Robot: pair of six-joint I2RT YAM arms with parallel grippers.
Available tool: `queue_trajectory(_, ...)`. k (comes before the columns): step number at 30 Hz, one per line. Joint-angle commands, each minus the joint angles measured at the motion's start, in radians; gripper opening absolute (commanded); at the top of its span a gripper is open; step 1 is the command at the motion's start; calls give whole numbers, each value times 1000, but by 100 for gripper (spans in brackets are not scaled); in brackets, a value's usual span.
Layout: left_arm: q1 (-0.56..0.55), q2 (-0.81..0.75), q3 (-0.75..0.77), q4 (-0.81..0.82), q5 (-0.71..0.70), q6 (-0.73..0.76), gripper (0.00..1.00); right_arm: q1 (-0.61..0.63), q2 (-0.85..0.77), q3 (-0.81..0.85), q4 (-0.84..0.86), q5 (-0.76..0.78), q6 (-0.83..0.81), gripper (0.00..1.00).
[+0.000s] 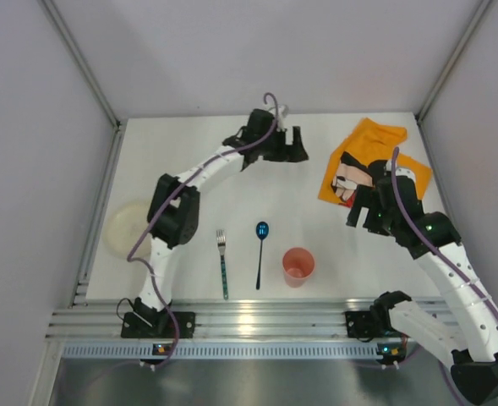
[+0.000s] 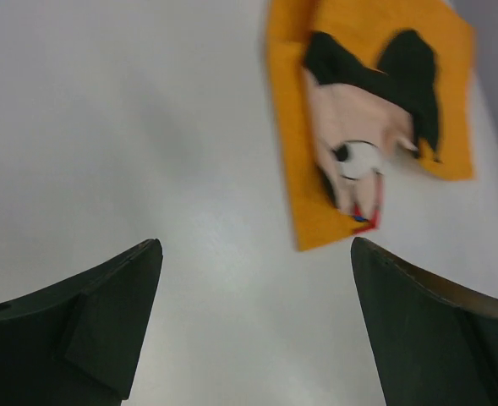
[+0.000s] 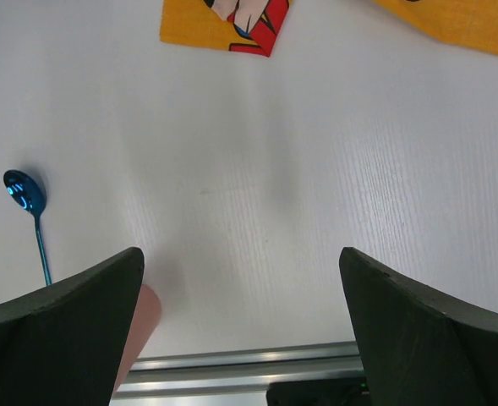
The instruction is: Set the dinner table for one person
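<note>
The dinner table [image 1: 189, 178] is a white top. On it, near the front, a fork [image 1: 222, 262], a blue spoon [image 1: 260, 249] and a pink cup [image 1: 298, 266] lie in a row. A pale plate [image 1: 128, 228] rests at the left edge. An orange placemat [image 1: 363, 161] printed with a cartoon mouse lies rumpled at the back right. My left gripper [image 1: 289, 145] hovers open at the back middle, left of the placemat [image 2: 367, 118]. My right gripper [image 1: 360, 213] hangs open just in front of the placemat [image 3: 223, 25], partly covering it from above. Neither holds anything.
A ribbed aluminium rail [image 1: 249, 321] runs along the table's near edge, also visible as the rail [image 3: 232, 364] in the right wrist view. Grey walls close in the left, back and right sides. The spoon [image 3: 29, 211] and cup [image 3: 143, 330] lie left of my right gripper [image 3: 240, 254].
</note>
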Motion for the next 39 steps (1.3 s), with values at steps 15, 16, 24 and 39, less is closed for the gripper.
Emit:
queue_trajectory(15,-188,449,310,2,416,-304,98,12,-51,48,-184,72,70,100)
queue_trajectory(16,-187,449,311,-13,390,-296,98,11,-51,48,-184,71,73,100)
queue_trajectory(24,-190,482,308,-41,384,-270,42,10,-20,49,-182,77,63,100)
queue_trajectory(39,-240,561,405,-156,231,-203,0,12,17,61,-167,81,-3,100)
